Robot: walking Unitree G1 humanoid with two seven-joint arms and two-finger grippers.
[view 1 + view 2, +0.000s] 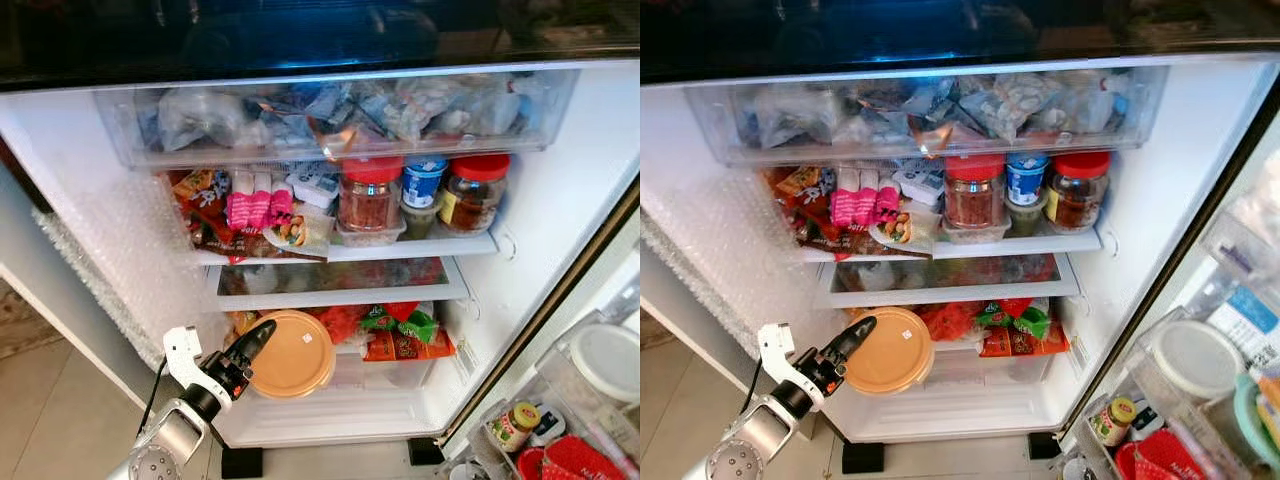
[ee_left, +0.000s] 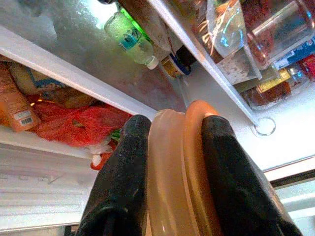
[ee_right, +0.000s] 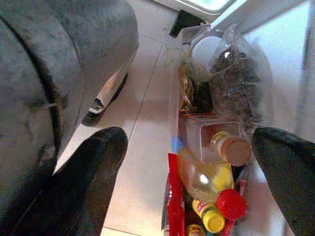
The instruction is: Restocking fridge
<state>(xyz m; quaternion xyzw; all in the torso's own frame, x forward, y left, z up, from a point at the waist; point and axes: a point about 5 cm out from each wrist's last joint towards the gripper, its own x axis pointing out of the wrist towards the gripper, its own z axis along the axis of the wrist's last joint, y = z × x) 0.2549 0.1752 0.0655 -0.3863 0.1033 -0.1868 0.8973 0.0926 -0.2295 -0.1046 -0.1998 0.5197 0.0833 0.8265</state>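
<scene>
Left gripper [image 2: 170, 167] around orange container [image 1: 290, 355] (fridge [image 1: 560, 190] open)

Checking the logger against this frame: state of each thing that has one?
fridge: open, shelves stocked
left gripper: shut on orange container
orange container: lid on, held on edge at the bottom shelf
right gripper: open, holding nothing
red-lidded jars: capped, upright on the upper shelf
top drawer: closed, full of bags
</scene>
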